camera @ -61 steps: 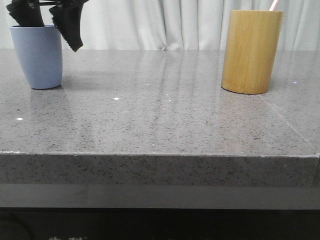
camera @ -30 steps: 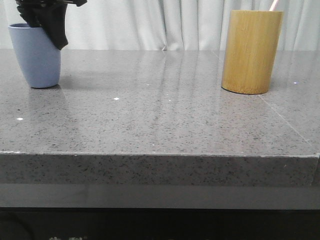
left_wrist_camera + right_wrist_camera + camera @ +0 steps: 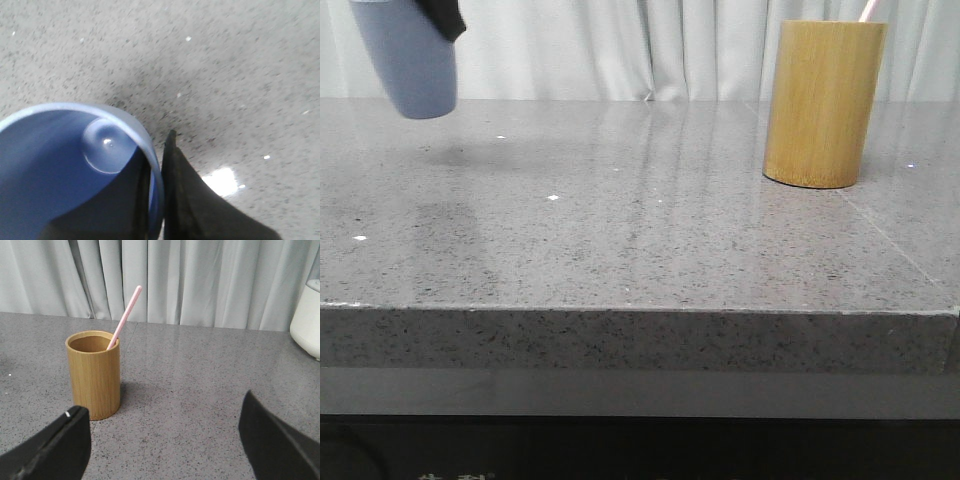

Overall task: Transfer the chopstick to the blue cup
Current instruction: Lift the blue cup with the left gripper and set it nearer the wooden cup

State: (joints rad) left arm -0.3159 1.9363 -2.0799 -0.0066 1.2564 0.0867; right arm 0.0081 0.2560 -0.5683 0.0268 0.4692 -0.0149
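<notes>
The pale blue cup (image 3: 415, 65) hangs clear of the grey table at the far left, its shadow on the stone below. My left gripper (image 3: 156, 150) is shut on the cup's rim (image 3: 150, 150), one black finger inside and one outside; the cup's inside (image 3: 60, 165) holds nothing. In the front view only one dark finger (image 3: 446, 18) shows beside the cup. A thin pink chopstick (image 3: 125, 315) leans in the tan bamboo holder (image 3: 93, 372), its tip just visible above the holder (image 3: 823, 100) in the front view. My right gripper (image 3: 164, 415) stands open over bare table, short of the holder.
A white rounded vessel (image 3: 307, 315) stands on the table at the edge of the right wrist view. Grey curtains hang behind the table. The table's front edge (image 3: 640, 310) runs across the front view.
The left gripper closed on the blue cup's rim and raised it off the table; the cup now hangs higher and slightly to the right. The bamboo holder and chopstick have not moved.
</notes>
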